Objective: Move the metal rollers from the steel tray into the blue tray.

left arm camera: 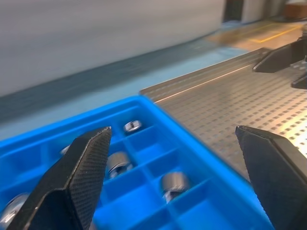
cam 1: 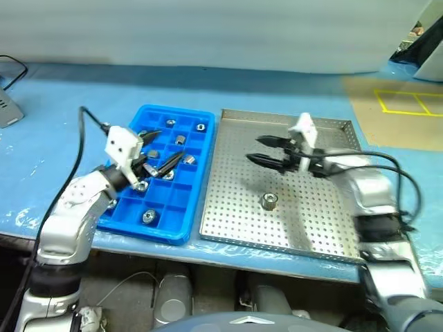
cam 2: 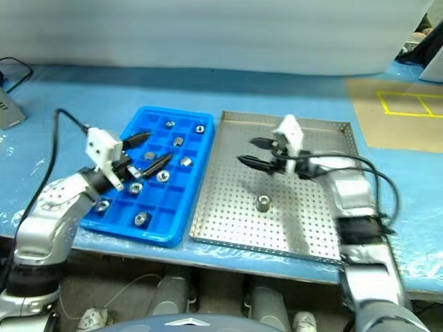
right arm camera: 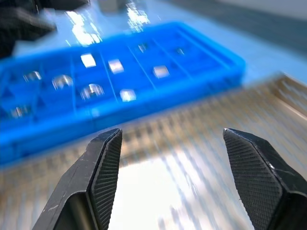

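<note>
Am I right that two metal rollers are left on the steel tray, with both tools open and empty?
Not quite. One metal roller is left on the steel tray, as the left eye view shows. The others lie in the blue tray. The left tool and the right tool are open and empty.

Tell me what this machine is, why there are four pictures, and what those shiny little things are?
It's a robot with two arms. Two pictures come from cameras in its head, looking down at a table; two come from cameras on its wrists, looking along its black fingers. On the table sit a blue tray with little boxes and a steel tray full of holes. The shiny things are metal rollers; several already lie in the blue tray, and one roller stands on the steel tray. The left gripper is above the blue tray, the right gripper above the steel one. Both are open, holding nothing.
</note>
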Motion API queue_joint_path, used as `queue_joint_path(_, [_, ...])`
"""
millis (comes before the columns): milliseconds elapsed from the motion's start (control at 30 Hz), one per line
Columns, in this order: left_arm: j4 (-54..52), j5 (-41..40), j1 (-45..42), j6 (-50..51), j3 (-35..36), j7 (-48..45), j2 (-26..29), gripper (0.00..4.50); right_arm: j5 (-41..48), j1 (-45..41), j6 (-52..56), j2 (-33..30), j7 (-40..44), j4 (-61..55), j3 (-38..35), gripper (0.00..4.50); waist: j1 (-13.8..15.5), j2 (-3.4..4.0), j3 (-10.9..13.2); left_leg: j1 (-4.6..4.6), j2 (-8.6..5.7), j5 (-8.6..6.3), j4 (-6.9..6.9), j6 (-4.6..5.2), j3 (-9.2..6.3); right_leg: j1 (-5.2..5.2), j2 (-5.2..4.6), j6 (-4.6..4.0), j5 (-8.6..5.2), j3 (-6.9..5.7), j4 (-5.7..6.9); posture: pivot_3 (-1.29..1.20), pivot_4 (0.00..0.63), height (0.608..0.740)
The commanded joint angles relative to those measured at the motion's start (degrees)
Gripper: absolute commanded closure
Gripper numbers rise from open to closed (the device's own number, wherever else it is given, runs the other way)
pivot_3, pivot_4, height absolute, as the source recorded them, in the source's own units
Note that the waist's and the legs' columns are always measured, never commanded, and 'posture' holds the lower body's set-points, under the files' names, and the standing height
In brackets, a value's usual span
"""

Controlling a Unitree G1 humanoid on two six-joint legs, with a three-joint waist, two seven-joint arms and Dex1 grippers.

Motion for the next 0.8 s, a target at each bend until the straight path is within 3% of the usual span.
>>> queue_joint_path(33, [2.0,0.4,-3.0,-1.9,-2.2,-2.5,-0.6,0.12,1.3,6.3,2.1,-2.9,-0.4,-8.0,-0.1,1.05,-1.0,0.03,0.0,0.02,0.00,-0.02,-0.03,0.04,-0.01,0.02,0.01,0.00,-0.01,-0.01,-0.02,-0.08,0.150,0.740])
queue_joint_path(200, [5.4,1.0,-5.6,-2.8,-3.6,-4.9,-0.6,0.12,0.7,11.6,2.2,-0.1,-6.4,-10.6,1.2,1.05,-3.1,0.04,0.0,0.04,0.01,-0.03,0.10,0.09,0.00,0.07,0.01,0.36,-0.21,-0.02,-0.06,-0.10,0.150,0.740])
queue_joint_path(533, [7.6,2.8,-4.7,-4.7,-2.8,-6.7,0.5,0.12,-2.9,14.9,0.5,2.0,-9.2,-5.2,9.2,1.05,-2.7,0.05,0.0,0.10,-0.01,-0.14,0.10,0.27,0.00,0.28,-0.01,0.15,-0.09,-0.06,-0.23,-0.09,0.150,0.740])
queue_joint_path(633, [7.6,3.1,-4.2,-5.2,-1.8,-6.3,1.1,0.12,-4.7,13.3,-0.9,2.4,-9.7,-3.3,11.3,1.61,-2.9,-0.02,-0.1,0.11,0.00,-0.15,0.09,0.29,-0.01,0.29,-0.01,0.03,-0.02,-0.06,-0.25,-0.06,0.150,0.740])
queue_joint_path(767, [7.2,3.4,-2.7,-5.8,0.8,-5.5,2.8,0.12,-3.8,8.3,-3.0,5.6,-10.4,-1.6,10.4,2.86,-3.0,-0.02,-0.1,0.27,0.03,-0.09,0.08,0.19,-0.01,0.35,-0.01,0.37,-0.21,-0.08,-0.21,-0.02,0.150,0.740])
queue_joint_path(800, [7.4,3.4,-2.4,-5.9,1.8,-5.1,3.3,0.12,-2.6,6.1,-2.9,7.8,-11.1,-0.7,9.5,2.86,-3.2,0.00,0.0,0.31,0.04,-0.06,0.06,0.14,-0.01,0.34,0.00,0.37,-0.21,-0.09,-0.16,-0.02,0.150,0.740])
